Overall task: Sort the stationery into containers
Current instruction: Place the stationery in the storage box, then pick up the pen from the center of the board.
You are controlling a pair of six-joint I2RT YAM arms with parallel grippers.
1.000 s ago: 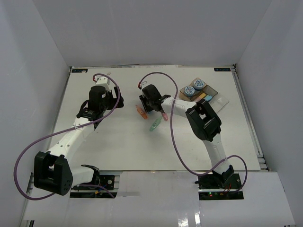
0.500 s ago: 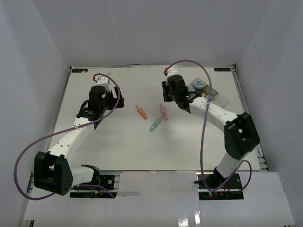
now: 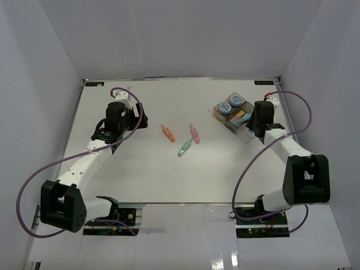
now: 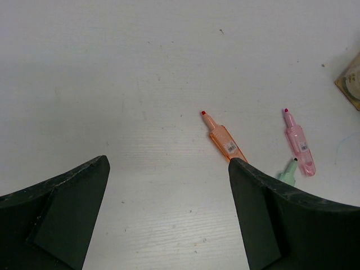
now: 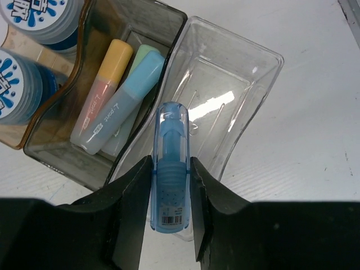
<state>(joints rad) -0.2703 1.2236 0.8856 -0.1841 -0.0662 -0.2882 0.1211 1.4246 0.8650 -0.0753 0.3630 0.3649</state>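
- The left gripper (image 3: 135, 119) hangs over the left half of the white table (image 3: 140, 169). Its fingers (image 4: 62, 214) are spread wide and hold nothing, with only bare tabletop between them.
- An orange highlighter (image 3: 167, 133) (image 4: 225, 140) lies flat near mid-table, its tip pointing to the far left. In the left wrist view its rear end runs behind the right-hand finger.
- A green highlighter (image 3: 185, 148) (image 4: 288, 172) lies just nearer and to the right.
- A pink highlighter (image 3: 194, 134) (image 4: 298, 144) lies beside it, and the two ends almost meet.
- At the far right stand the joined containers. The amber tray (image 3: 218, 111) (image 5: 31, 143) holds two blue-and-white rolls (image 3: 230, 103) (image 5: 14, 84).
- Next to it, the smoky grey tray (image 3: 234, 122) (image 5: 169, 22) holds three highlighters side by side: a yellow-capped one (image 5: 104, 84), a pale blue one (image 5: 126, 93) and a green one (image 5: 145, 53).
- The clear tray (image 3: 247, 136) (image 5: 236, 62) has nothing lying in it.
- The right gripper (image 3: 254, 125) (image 5: 170, 166) is clamped on a translucent blue highlighter (image 5: 171, 146). It holds the highlighter above the clear tray.
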